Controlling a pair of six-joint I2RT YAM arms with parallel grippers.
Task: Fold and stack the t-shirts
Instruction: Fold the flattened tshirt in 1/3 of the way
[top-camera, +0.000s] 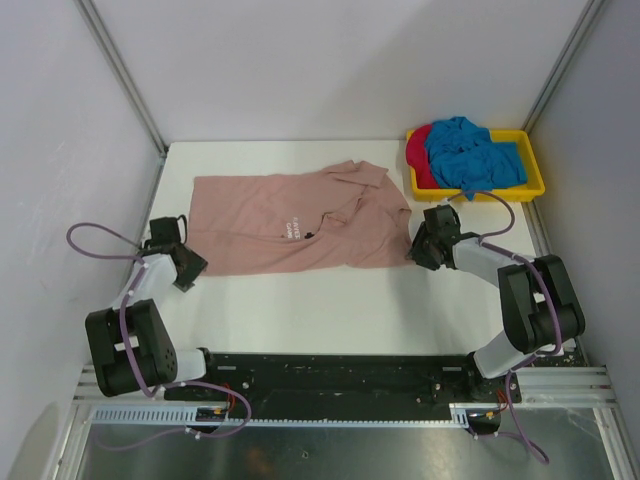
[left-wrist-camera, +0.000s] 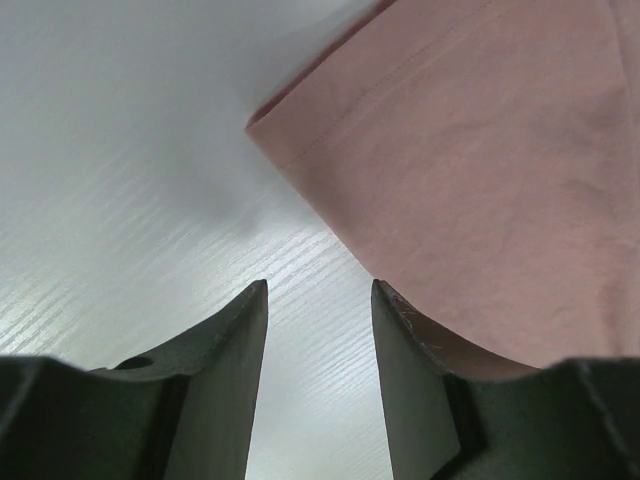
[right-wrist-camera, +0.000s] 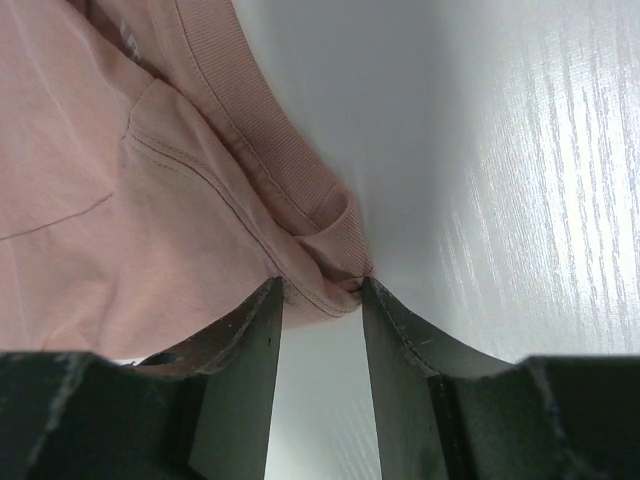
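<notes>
A dusty pink t-shirt (top-camera: 290, 220) lies spread flat across the middle of the white table, its small chest print facing up. A blue t-shirt (top-camera: 475, 155) and a red one (top-camera: 420, 150) are bunched in the yellow tray. My left gripper (top-camera: 185, 265) sits low at the pink shirt's left hem corner (left-wrist-camera: 480, 150). It is open (left-wrist-camera: 318, 290), with only bare table between its fingers. My right gripper (top-camera: 415, 245) is at the shirt's right edge. It is open too (right-wrist-camera: 322, 290), with a folded ribbed corner of the pink shirt (right-wrist-camera: 120, 200) lying just at its fingertips.
The yellow tray (top-camera: 490, 195) stands at the back right corner of the table (top-camera: 300, 300). White walls with metal posts close in the left, back and right sides. Purple cables trail from both arms near the front edge.
</notes>
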